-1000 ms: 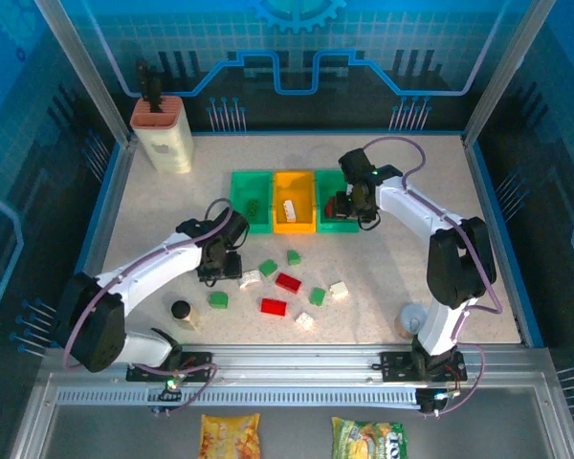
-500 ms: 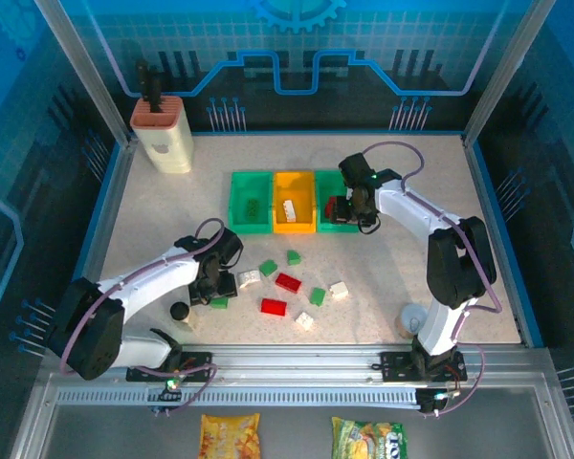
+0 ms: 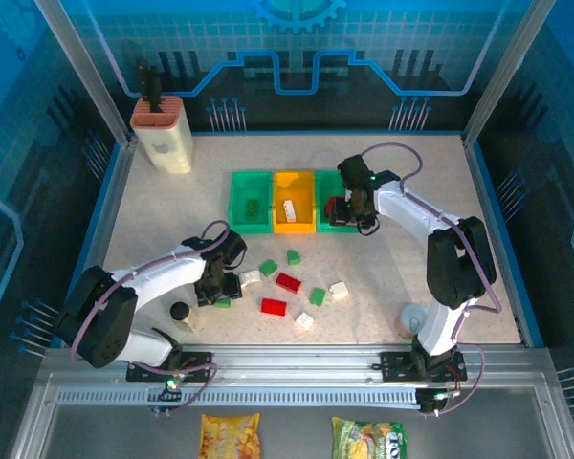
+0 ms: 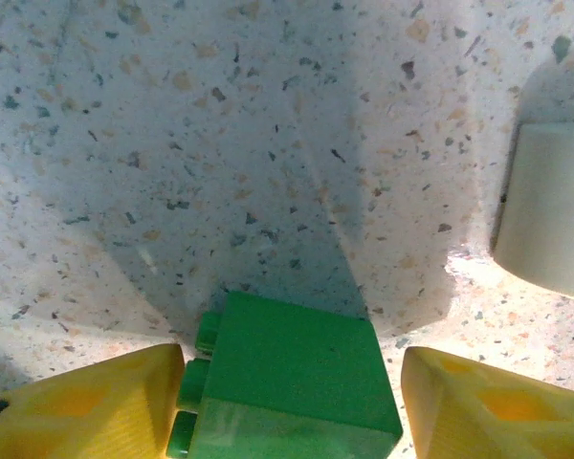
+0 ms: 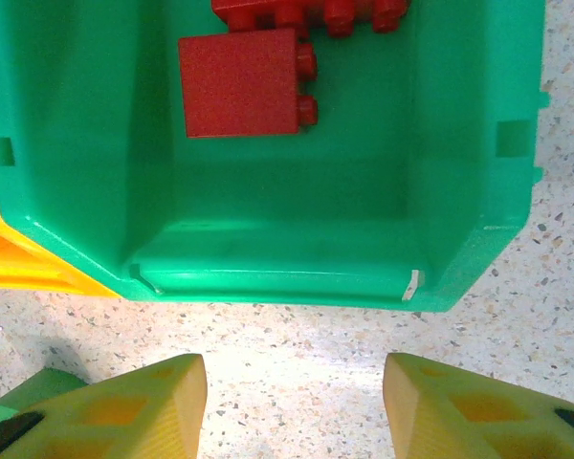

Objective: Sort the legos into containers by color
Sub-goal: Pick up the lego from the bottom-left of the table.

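While loose bricks [image 3: 289, 282] lie scattered mid-surface [image 3: 411, 258], the left tool [image 3: 220, 290] hangs over a green brick [image 3: 220, 302] at their left end, and the right tool [image 3: 349, 212] hovers at the right green bin's [image 3: 325, 226] near rim. From the left wrist, yellow fingers [image 4: 86, 402] straddle that brick, parted, a gap beside one. From the right wrist, fingers [image 5: 105, 406] stand apart, empty, with two red bricks [image 5: 239, 81] inside the bin.
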Tool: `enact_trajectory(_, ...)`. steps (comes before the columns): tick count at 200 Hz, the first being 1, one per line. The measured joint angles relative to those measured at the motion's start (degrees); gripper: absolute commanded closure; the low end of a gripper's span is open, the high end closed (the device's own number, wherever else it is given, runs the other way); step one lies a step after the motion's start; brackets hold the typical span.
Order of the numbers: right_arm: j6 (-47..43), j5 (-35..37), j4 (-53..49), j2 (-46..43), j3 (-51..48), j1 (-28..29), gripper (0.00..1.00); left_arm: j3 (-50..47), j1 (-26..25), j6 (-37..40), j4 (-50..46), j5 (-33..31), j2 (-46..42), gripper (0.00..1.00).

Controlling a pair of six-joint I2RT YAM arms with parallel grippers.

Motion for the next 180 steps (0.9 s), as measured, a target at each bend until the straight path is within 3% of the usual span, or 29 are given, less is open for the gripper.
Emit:
enact_trajectory(125, 0.0, 0.02, 0.0, 0.02, -0.37, 1.4, 0.48, -0.61, 0.0, 0.87, 1.81, 0.17, 2.16, 0.43)
enact_trajectory(180, -0.02, 0.04, -0.02, 0.02, -0.37, 1.4, 0.48, -0.13, -0.04, 1.73, 1.46, 0.2, 2.4, 0.5)
